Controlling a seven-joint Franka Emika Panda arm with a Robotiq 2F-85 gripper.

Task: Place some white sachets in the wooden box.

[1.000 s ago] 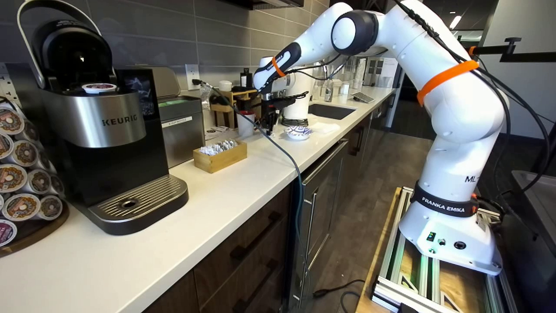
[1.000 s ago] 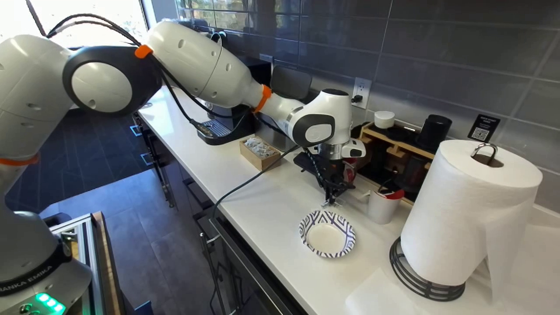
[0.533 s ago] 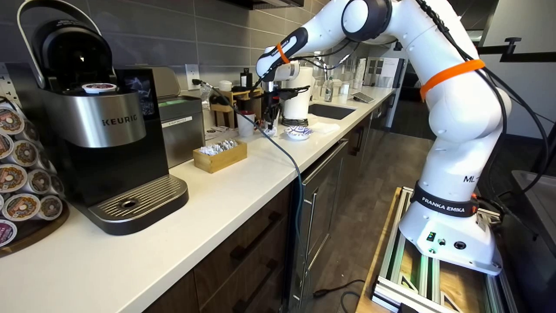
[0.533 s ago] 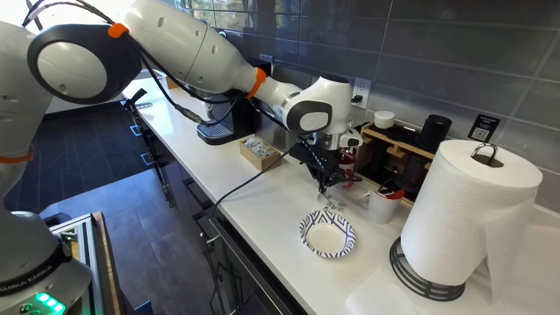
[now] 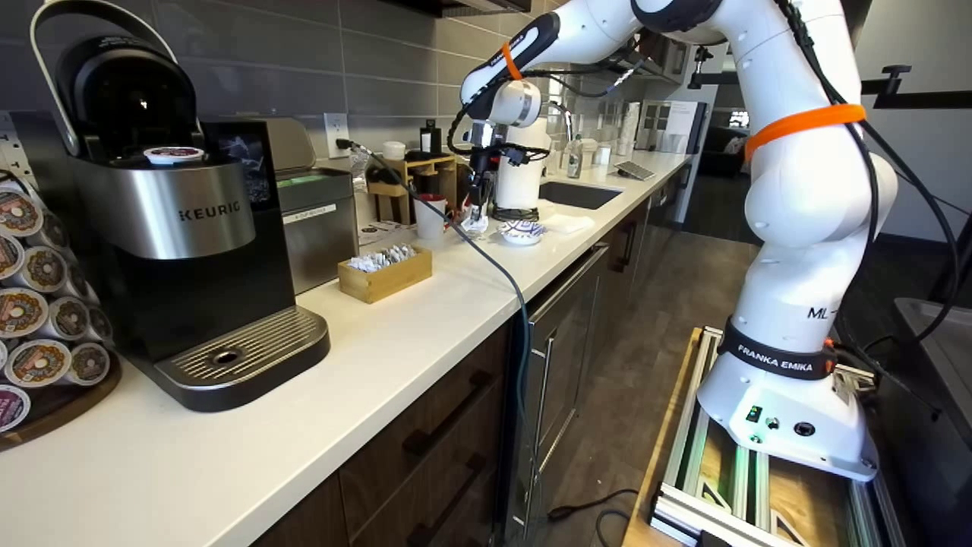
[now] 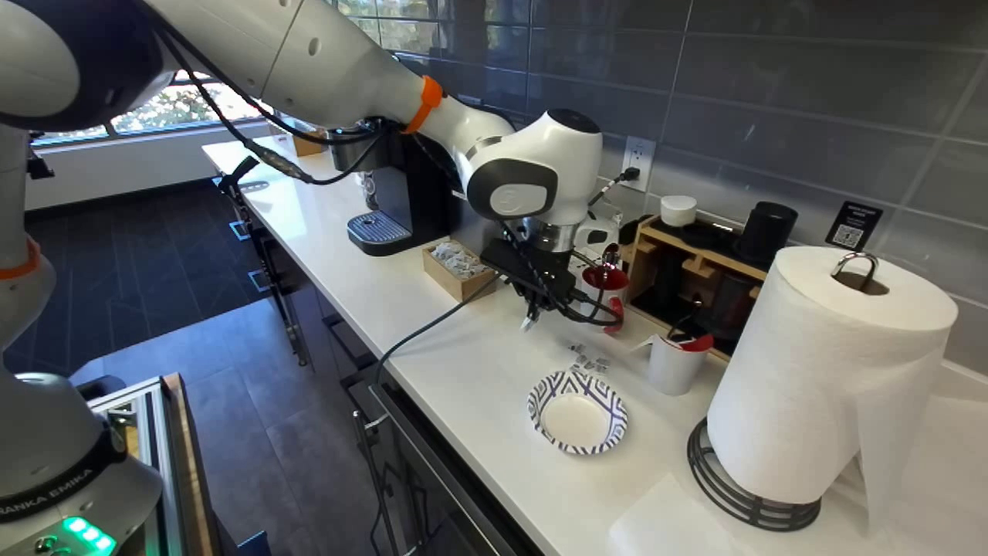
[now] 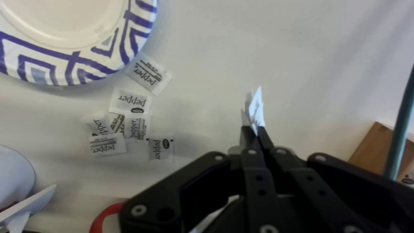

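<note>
The wooden box (image 5: 389, 279) of pale tan wood sits on the counter, filled with white sachets (image 5: 380, 258). It also shows in an exterior view (image 6: 451, 284), and one corner shows at the right of the wrist view (image 7: 368, 147). My gripper (image 7: 254, 131) is shut on a few white sachets (image 7: 256, 108), which stick out past its fingertips. In an exterior view the gripper (image 6: 532, 309) hangs above the counter between the box and the bowl. Several loose sachets marked pepper (image 7: 130, 101) lie on the counter beside the bowl, apart from the gripper; they also show in an exterior view (image 6: 590, 361).
A blue-patterned paper bowl (image 6: 575, 421) stands beside the loose sachets. A cable (image 6: 436, 320) crosses the counter close to the box. A red-white mug (image 6: 606, 282), a white cup (image 6: 673, 367) and a wooden rack (image 6: 702, 259) stand at the wall. The coffee machine (image 5: 159, 213) stands past the box.
My gripper has risen from the loose sachets with a few held in its fingertips. It has moved away from the bowl, toward the box side. The loose sachets are now uncovered.
</note>
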